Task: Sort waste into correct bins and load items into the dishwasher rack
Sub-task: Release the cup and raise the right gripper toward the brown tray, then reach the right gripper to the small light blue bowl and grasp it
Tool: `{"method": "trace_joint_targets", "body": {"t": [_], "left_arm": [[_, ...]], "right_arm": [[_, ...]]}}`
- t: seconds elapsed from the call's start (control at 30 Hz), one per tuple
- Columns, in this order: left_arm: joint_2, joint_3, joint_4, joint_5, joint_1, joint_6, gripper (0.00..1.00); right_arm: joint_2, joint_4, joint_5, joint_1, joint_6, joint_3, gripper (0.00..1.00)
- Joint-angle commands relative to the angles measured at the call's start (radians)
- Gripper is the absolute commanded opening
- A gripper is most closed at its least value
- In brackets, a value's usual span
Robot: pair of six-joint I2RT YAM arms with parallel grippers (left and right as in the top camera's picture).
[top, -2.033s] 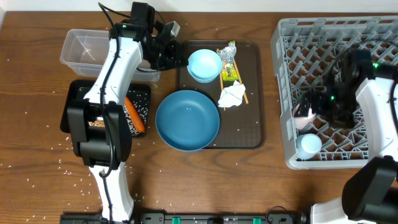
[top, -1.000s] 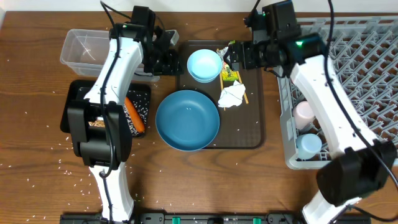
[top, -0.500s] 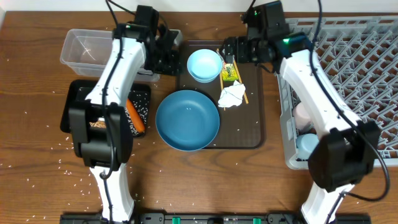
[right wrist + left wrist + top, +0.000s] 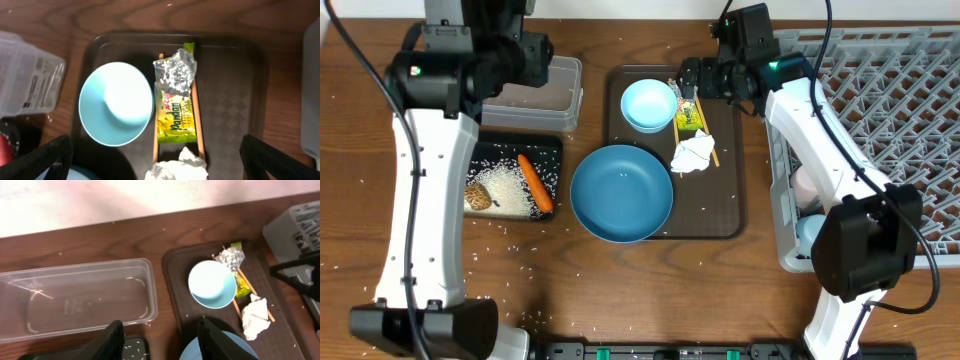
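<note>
The yellow-green wrapper [image 4: 688,108] lies on the chopsticks [image 4: 677,122] on the brown serving tray [image 4: 725,200], beside the small light-blue bowl [image 4: 648,104] and crumpled tissue [image 4: 693,152]. The dark-blue bowl [image 4: 621,193] sits at the tray's front left. My right gripper [image 4: 695,82] hovers wide open and empty above the wrapper [image 4: 174,107], with the chopsticks [image 4: 197,120] between its fingers [image 4: 35,160]. My left gripper [image 4: 532,55] is open and empty, high over the clear tub [image 4: 535,92]. The black tray [image 4: 555,150] holds rice [image 4: 510,182], the carrot [image 4: 535,183] and the brown lump [image 4: 478,197].
The grey dishwasher rack [image 4: 880,120] fills the right side, with the pink cup [image 4: 808,182] and light-blue cup [image 4: 815,232] in its front left corner. Rice grains are scattered on the wooden table [image 4: 360,220] around the black tray.
My right arm came from the rack to above the wrapper. My left arm has risen and pulled left from the serving tray's edge to over the tub, uncovering the black tray.
</note>
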Motion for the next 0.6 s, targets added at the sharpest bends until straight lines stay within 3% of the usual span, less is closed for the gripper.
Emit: {"method": "trace_joint_targets", "body": {"t": [0.0,0.3,0.57], "left_arm": [[0.105,-0.013,0.027,-0.006,-0.045,-0.016,0.49],[0.331,-0.013,0.206,-0.007,-0.213,-0.016,0.49],[0.42,-0.013,0.178,-0.011,-0.251,-0.06,0.49]], "right_arm": [[-0.009,-0.001,-0.009,-0.055,0.043,0.012,0.99],[-0.009,-0.1,-0.233,-0.183,-0.01,0.012,0.99],[-0.009,-0.132,-0.236,-0.173,-0.03,0.012,0.99]]}}
